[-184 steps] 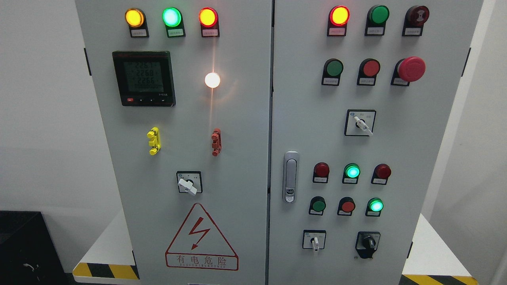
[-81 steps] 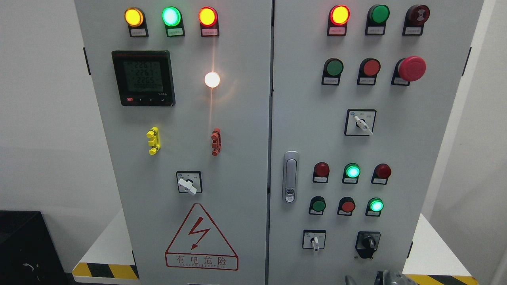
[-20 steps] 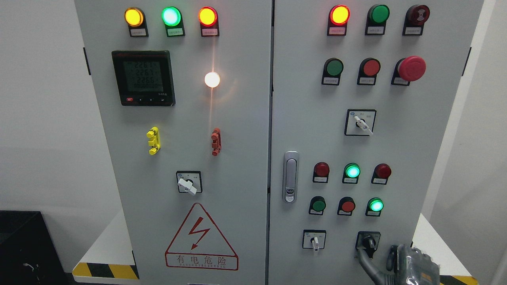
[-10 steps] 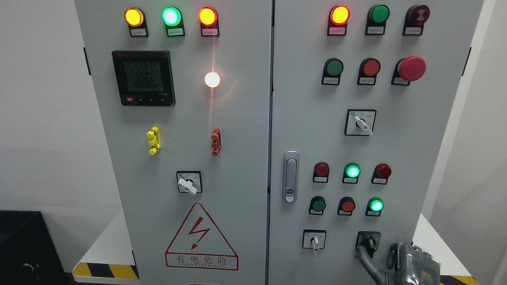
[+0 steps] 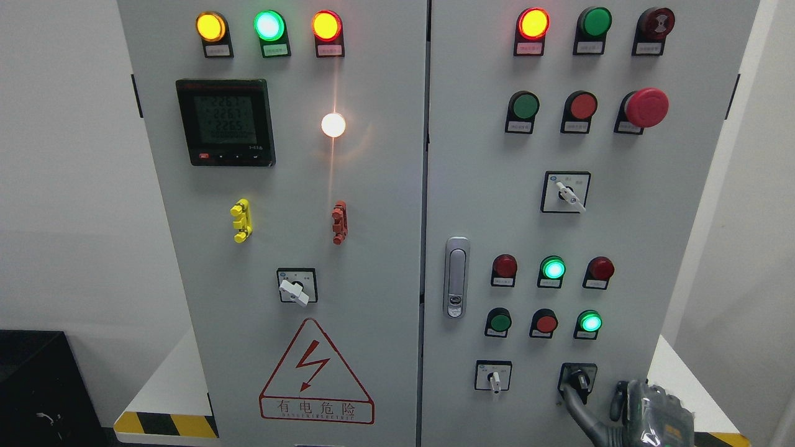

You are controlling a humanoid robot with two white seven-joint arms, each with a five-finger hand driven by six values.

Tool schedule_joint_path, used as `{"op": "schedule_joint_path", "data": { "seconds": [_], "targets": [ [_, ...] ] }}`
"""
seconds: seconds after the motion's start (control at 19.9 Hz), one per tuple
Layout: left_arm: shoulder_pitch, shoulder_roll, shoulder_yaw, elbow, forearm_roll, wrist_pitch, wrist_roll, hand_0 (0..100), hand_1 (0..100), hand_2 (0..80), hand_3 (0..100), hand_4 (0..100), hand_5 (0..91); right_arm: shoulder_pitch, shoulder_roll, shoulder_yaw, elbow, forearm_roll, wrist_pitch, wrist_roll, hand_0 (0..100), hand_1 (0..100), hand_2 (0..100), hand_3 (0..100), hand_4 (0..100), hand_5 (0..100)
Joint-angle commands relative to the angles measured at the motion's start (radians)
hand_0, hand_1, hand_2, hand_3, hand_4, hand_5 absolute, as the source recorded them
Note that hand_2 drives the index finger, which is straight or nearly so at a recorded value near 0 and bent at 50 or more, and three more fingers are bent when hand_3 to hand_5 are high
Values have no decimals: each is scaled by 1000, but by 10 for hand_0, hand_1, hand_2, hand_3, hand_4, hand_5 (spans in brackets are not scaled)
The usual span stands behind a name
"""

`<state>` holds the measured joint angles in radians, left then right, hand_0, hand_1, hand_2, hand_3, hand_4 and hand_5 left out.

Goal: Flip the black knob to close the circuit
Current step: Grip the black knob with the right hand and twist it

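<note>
The right hand [image 5: 646,413] has come up from the bottom edge and now stays just below the black knob [image 5: 578,380]. 1 finger [image 5: 574,400] touches its lower left side; the others are loosely apart, nothing is gripped. The turn seems ready to begin.

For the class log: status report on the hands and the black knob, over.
Right hand at lower right, one finger extended up against the black knob. Grasp not confirmed. Left hand not in view. Nothing in the way; white selector stands apart, to the left.
</note>
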<state>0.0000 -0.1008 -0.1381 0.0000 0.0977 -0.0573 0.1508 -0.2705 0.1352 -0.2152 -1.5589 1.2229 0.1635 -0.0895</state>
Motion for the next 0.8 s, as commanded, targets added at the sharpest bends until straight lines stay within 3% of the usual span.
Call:
{"op": "schedule_joint_path", "data": {
  "seconds": [0.0, 0.75],
  "targets": [
    [23, 1, 0, -29, 0, 1, 0, 120, 556, 0, 0, 0, 0, 1, 0, -33, -1, 0, 2, -1, 0, 152, 893, 995, 895, 961],
    [23, 0, 0, -31, -1, 1, 0, 120, 556, 0, 0, 0, 0, -1, 0, -38, -3, -8, 2, -1, 0, 152, 893, 995, 893, 961]
  ]
}}
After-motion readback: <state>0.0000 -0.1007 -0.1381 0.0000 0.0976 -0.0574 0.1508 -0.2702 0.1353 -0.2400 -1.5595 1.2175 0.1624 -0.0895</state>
